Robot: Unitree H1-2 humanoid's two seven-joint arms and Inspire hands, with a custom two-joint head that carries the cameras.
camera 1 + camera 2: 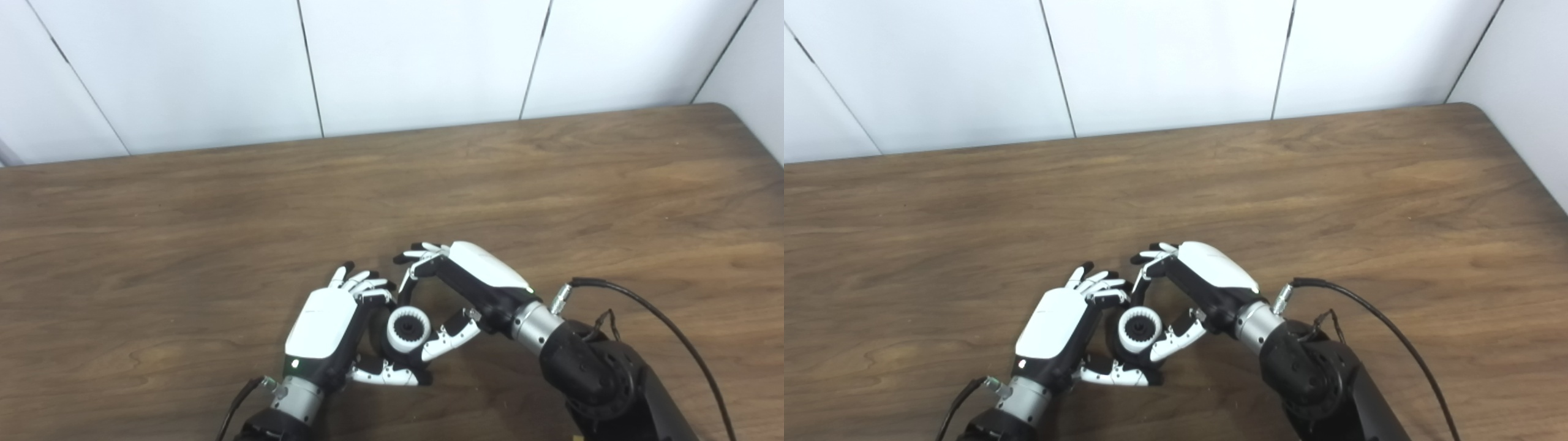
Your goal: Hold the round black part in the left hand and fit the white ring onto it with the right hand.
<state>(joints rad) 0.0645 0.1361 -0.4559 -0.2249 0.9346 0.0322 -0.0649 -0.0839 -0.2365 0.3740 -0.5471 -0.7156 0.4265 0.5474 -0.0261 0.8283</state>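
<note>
Our left hand (324, 327) grasps the round black part (383, 343), the white ring (407, 329) seated on it; our right hand (471, 288) still has thumb and finger on the ring, so we judge pressing home and withdrawing remain.

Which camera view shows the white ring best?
The left eye view: there the white ring appears slightly larger, its toothed inner edge clear between both robot hands. The right eye view shows the same ring, similarly unobstructed, slightly smaller.

left hand (324, 327): back up, fingers and thumb curled inward, closed around a held part | right hand (474, 282): arched opposite, fingers bent down, thumb extended toward the left hand | wrists angled inward
</note>
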